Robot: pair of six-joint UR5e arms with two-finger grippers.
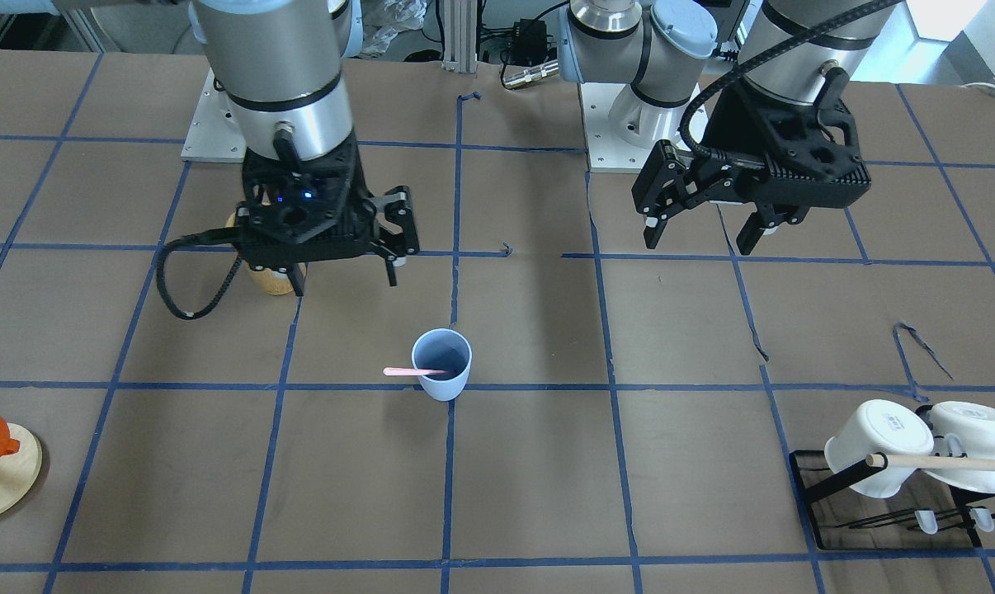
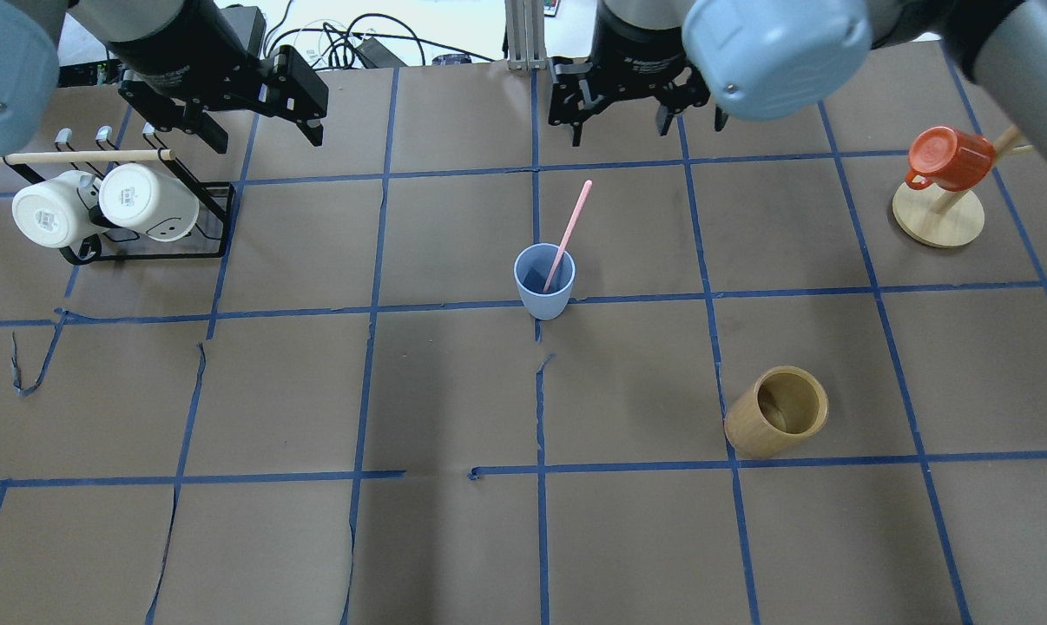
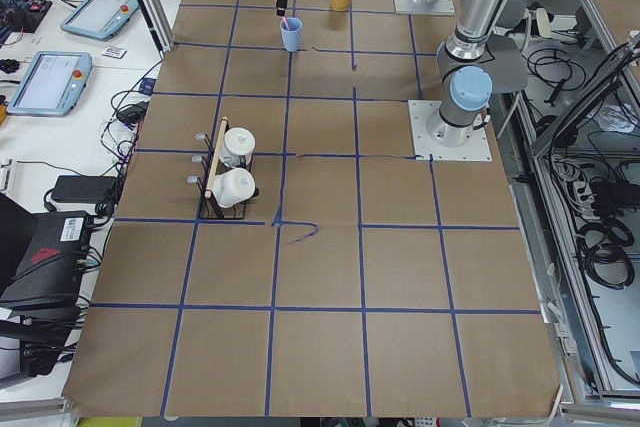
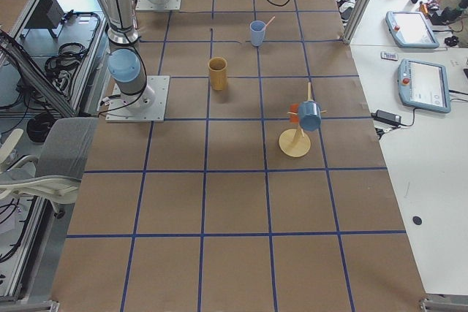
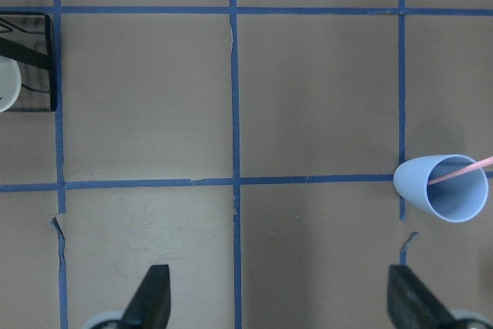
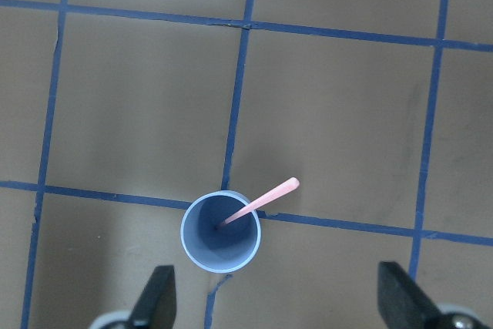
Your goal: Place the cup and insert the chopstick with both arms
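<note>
- We see the blue cup (image 2: 544, 282) standing upright on the table (image 2: 454, 391), on a crossing of blue tape lines (image 2: 315, 310).
- The pink chopstick (image 2: 569, 233) leans inside the cup, its upper end sticking out past the rim.
- We find the right gripper (image 6: 273, 302) hanging high above the cup, fingers spread wide, grasping nothing.
- The left gripper (image 5: 281, 306) hovers well off to the cup's left, also wide open and empty.
- We note a bamboo cup (image 2: 777, 423) well apart on the cup's right.
- A rack of white mugs (image 2: 98, 204) sits far to its left.
</note>
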